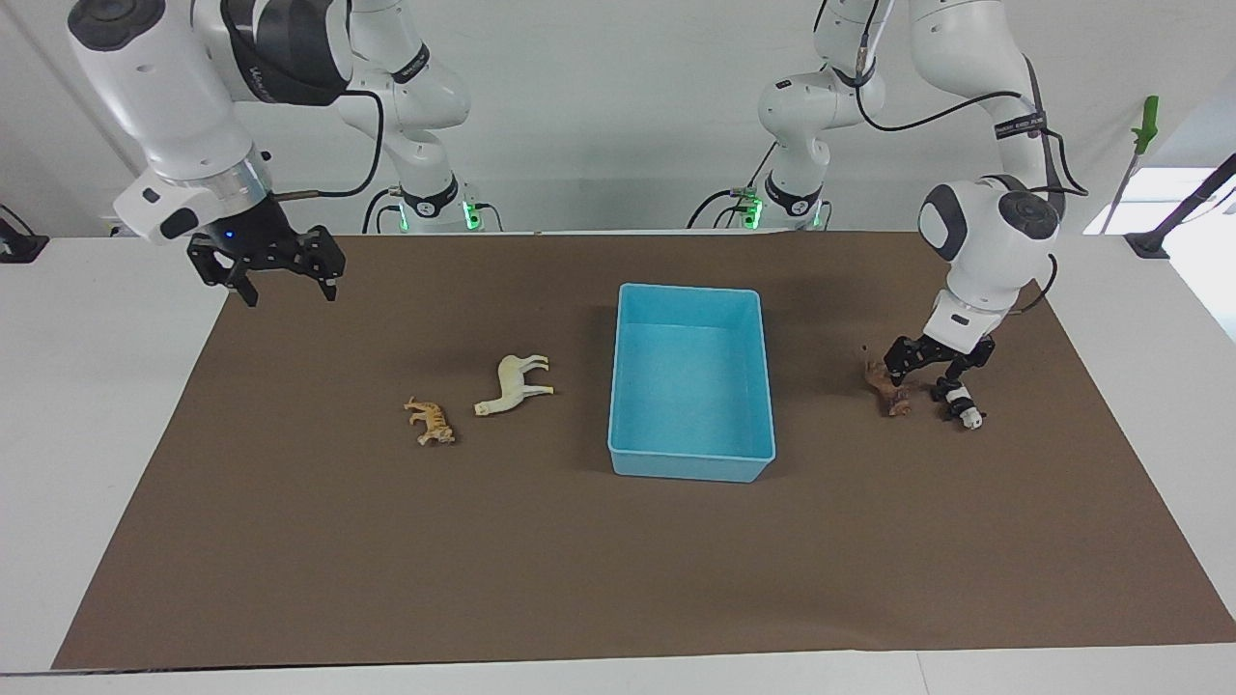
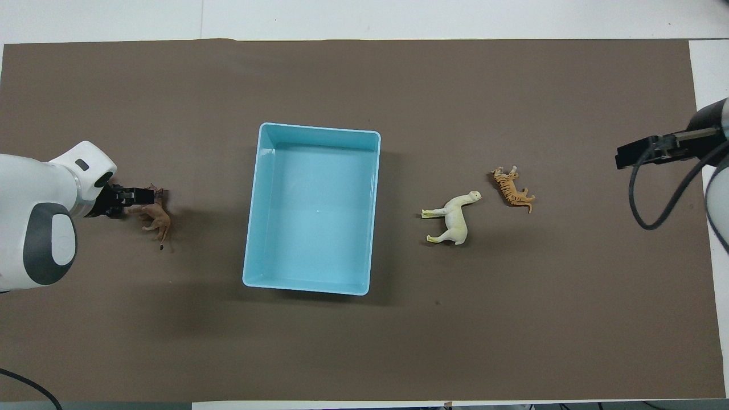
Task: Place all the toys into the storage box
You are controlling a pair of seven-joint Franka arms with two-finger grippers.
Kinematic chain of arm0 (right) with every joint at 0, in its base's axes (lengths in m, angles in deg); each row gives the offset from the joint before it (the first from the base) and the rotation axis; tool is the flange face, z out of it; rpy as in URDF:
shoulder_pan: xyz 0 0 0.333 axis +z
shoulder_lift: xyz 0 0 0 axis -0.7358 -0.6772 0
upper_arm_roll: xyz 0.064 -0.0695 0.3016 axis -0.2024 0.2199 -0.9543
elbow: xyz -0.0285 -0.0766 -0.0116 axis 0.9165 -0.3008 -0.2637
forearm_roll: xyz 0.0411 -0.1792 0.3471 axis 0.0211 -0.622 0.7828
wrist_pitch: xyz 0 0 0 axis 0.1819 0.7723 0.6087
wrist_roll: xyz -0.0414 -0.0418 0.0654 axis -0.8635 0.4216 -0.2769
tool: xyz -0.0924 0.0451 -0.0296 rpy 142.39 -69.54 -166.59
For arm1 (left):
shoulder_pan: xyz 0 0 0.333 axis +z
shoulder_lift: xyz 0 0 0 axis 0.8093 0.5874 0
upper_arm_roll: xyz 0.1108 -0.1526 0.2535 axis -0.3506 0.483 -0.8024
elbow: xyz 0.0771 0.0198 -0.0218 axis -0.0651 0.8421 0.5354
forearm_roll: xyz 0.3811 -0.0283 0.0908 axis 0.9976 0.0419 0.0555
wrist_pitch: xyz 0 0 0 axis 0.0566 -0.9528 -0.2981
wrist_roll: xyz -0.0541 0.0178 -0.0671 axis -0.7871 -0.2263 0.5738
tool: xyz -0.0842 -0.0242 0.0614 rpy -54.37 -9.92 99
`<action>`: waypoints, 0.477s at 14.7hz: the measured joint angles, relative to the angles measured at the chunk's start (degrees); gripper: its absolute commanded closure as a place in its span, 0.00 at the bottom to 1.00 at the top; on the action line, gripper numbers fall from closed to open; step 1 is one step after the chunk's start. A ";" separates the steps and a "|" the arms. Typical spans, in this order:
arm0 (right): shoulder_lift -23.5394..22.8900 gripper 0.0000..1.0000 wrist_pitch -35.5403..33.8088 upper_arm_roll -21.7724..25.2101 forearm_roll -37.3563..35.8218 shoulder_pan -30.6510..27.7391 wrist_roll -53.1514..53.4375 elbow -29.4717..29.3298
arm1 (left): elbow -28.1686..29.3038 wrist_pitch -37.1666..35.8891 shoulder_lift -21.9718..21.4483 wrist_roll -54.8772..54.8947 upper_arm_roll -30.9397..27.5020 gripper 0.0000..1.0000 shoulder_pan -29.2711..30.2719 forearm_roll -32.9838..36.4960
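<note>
The light blue storage box (image 1: 690,466) stands empty at the middle of the brown mat; the overhead view shows it too (image 2: 319,130). The brown lion (image 1: 888,391) (image 2: 157,220) and the black-and-white panda (image 1: 963,406) lie toward the left arm's end. My left gripper (image 1: 922,379) (image 2: 130,196) is open and low over the gap between them, and it hides the panda in the overhead view. The orange tiger (image 1: 430,422) (image 2: 514,190) and the cream horse (image 1: 512,384) (image 2: 454,219) lie toward the right arm's end. My right gripper (image 1: 287,288) (image 2: 632,155) is open and empty, raised over the mat's edge.
The brown mat (image 1: 618,579) covers most of the white table (image 1: 97,434). A green-handled tool (image 1: 1146,121) stands off the table at the left arm's end.
</note>
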 measured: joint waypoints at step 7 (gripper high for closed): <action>-7.04 0.00 16.13 -0.28 0.72 6.35 -14.56 8.45 | 4.13 4.90 0.00 -4.51 0.28 0.00 -0.14 0.00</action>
